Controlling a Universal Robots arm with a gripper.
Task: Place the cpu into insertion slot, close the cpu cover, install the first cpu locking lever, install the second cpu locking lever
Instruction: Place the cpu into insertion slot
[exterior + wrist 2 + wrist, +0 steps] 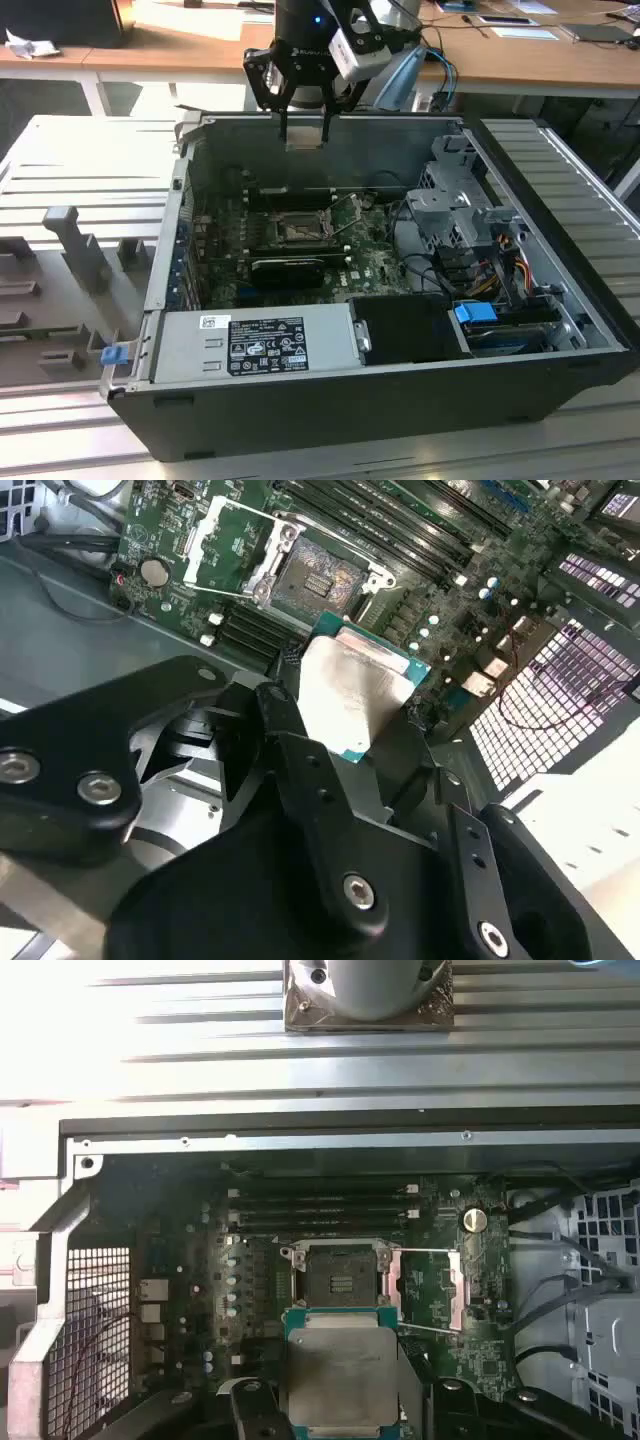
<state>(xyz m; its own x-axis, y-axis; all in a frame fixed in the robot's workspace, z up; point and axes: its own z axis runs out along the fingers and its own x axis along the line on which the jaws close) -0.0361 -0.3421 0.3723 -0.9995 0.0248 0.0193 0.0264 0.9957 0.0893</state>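
Observation:
My gripper hangs over the far wall of the open computer case, shut on the cpu by two opposite edges. Both wrist views show the chip's dull silver top with its green rim between the black fingers. Below it on the motherboard lies the insertion slot, bare and dark. The cpu cover is swung open beside the slot. Thin locking levers stand raised next to it.
A black card lies just in front of the slot, and memory slots lie behind it. A power supply fills the near side. The drive cage and cables sit at the exterior view's right. Grey fixtures stand outside, at the left.

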